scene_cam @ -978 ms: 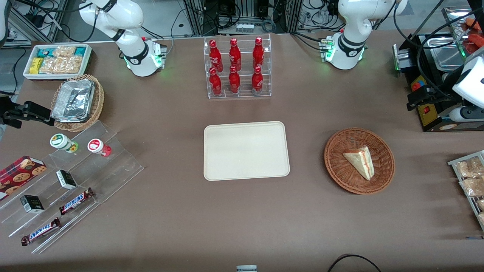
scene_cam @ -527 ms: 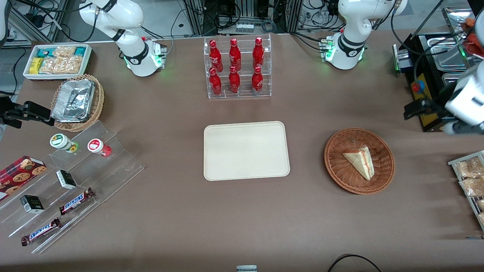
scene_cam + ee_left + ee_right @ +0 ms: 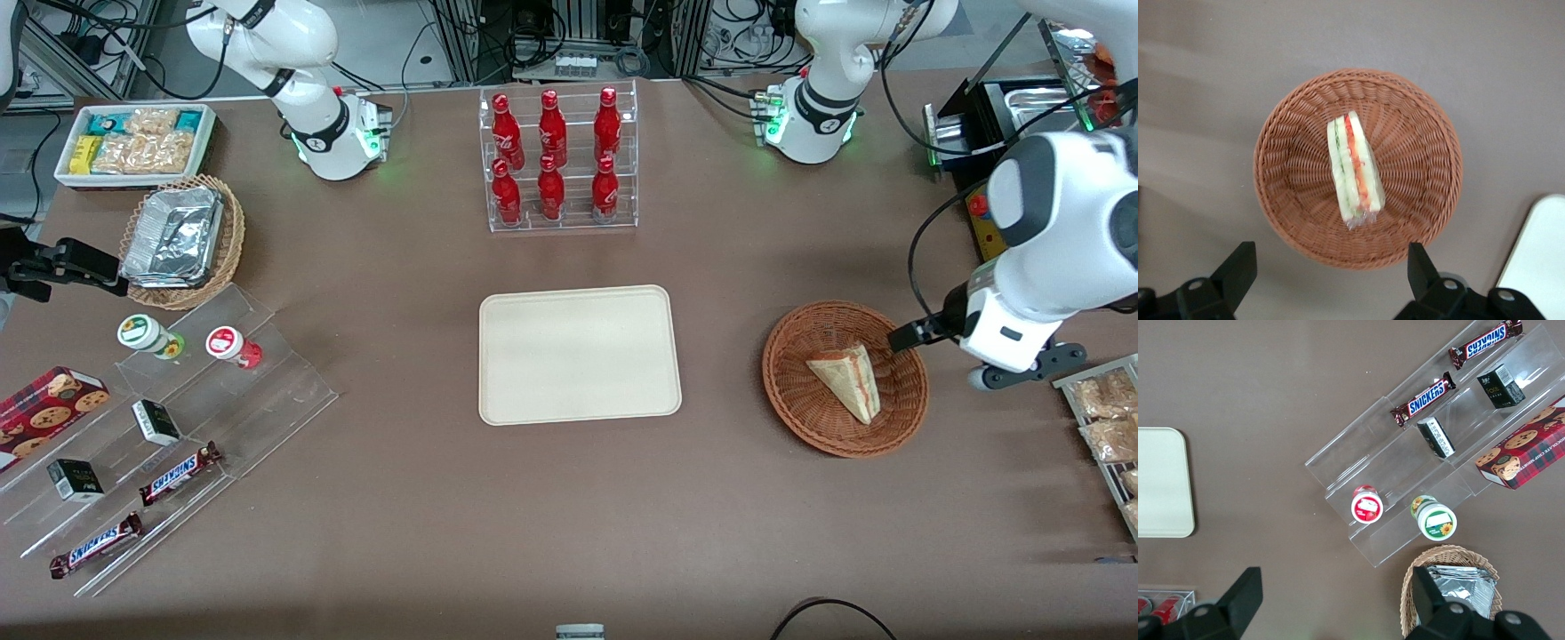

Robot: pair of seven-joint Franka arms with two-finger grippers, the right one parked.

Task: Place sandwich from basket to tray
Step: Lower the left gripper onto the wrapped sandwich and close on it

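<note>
The sandwich [image 3: 846,380] lies inside the round reddish-brown basket [image 3: 845,379], resting on the woven floor with one bread face up and its striped filling edge turned toward the working arm's end of the table. In the left wrist view the sandwich [image 3: 1355,170] appears edge-on near the middle of the basket [image 3: 1358,167], showing green, red and orange layers between pale bread, with clear wrap gathered at one tip. The gripper [image 3: 1331,277] hangs above the basket with nothing between its two dark fingers [image 3: 1238,267], which stand wide apart, farther apart than the sandwich is thick; it touches neither the sandwich nor the wicker. In the front view the gripper [image 3: 916,335] sits over the basket's rim on the side toward the working arm's end, below the arm's white wrist. The cream tray [image 3: 579,354] lies flat on the brown table [image 3: 569,498], beside the basket toward the parked arm's end and well apart from it. A clear rack of red bottles [image 3: 556,160] stands farther from the front camera than the tray.
</note>
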